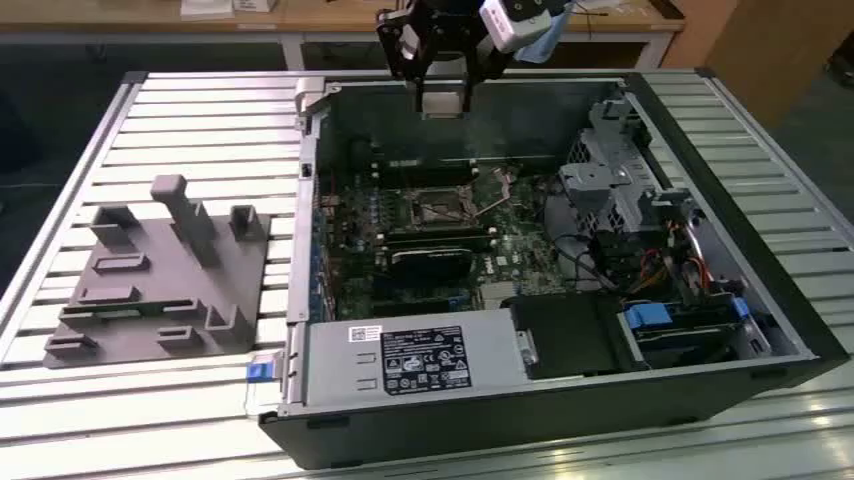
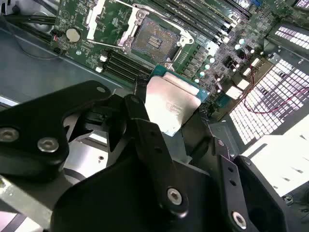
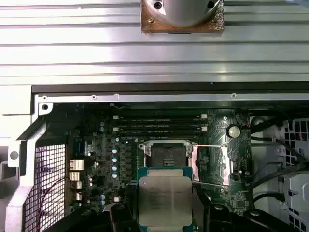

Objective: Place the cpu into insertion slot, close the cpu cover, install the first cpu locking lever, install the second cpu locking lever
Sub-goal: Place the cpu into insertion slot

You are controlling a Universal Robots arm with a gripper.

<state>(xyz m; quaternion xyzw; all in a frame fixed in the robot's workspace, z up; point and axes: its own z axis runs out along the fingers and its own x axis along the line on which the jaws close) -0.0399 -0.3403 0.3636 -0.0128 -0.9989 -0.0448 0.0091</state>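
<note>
**CPU HELD ABOVE OPEN SOCKET, NOT YET SEATED**

The gripper hangs over the far edge of the open computer case, which lies on its side on the slatted metal table. Its fingers are set wide apart and pinch the cpu by two opposite edges. The chip's dull metal top faces both wrist cameras.

In the exterior view the cpu sits well above the motherboard and touches nothing inside the case.

The insertion slot is bare, with its contact field exposed. In the first wrist view the held chip lies near the slot but not over it.

The cpu cover appears to stand swung open just beside the slot, though from this angle its tilt is hard to judge.

A row of memory slots runs between the slot and the case wall.

A grey moulded fixture rests on the table to the exterior view's left of the case, apart from it.
</note>
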